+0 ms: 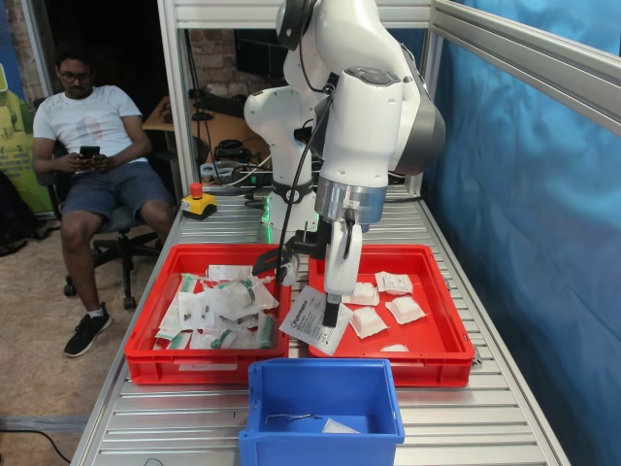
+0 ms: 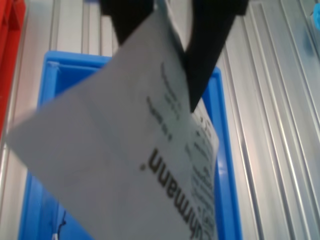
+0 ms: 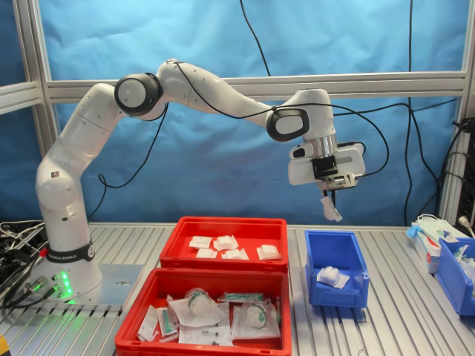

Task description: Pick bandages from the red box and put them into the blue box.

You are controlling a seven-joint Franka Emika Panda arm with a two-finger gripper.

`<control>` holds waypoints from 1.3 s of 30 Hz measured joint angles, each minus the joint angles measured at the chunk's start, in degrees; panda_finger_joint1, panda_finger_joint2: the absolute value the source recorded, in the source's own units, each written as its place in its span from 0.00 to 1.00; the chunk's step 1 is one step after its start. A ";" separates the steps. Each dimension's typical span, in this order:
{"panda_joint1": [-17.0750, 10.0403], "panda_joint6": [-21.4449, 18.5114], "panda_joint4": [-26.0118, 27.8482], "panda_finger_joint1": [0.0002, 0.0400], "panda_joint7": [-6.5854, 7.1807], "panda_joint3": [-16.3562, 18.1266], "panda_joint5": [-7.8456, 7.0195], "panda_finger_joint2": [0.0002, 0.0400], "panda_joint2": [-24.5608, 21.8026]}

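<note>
Slatted aluminium table (image 3: 401, 326) carries four crates. White Panda arm (image 3: 215, 93) reaches out from its base at the second exterior view's left, wrist high above the table.

Red box (image 1: 441, 335) holds several loose bandages (image 1: 374, 306) on its floor; in the second exterior view the same crate (image 3: 230, 256) is the farther of the two red ones. Twin red crate (image 3: 204, 315), just beside it, is crowded with green-and-white packets (image 3: 223, 311).

Blue box (image 3: 338, 278) stands apart from the red crates, at the second exterior view's right; a white packet (image 3: 330, 277) lies on its floor.

Gripper (image 3: 328, 199) is clamped on one held bandage (image 3: 331, 209), a flat white packet hanging tilted below the fingertips, pinched near its upper edge. In the second exterior view it hangs in the air directly above the blue box, well clear of the rim. In the wrist view the held packet (image 2: 130, 150) fills most of the picture, printed side showing, black fingers (image 2: 205, 45) closed on its edge, blue box (image 2: 227, 165) beneath.
</note>
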 joint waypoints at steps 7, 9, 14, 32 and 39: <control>0.00 1.30 0.28 0.10 0.00 -0.53 0.00 0.10 0.01; 0.00 1.55 0.31 0.10 0.00 -0.74 0.00 0.10 0.01; 0.00 1.81 0.31 0.10 0.00 -1.06 0.00 0.10 0.01; -0.01 2.06 0.31 0.24 0.00 -1.43 0.00 0.24 0.01; -0.01 2.07 0.31 0.50 0.00 -1.52 0.00 0.50 0.01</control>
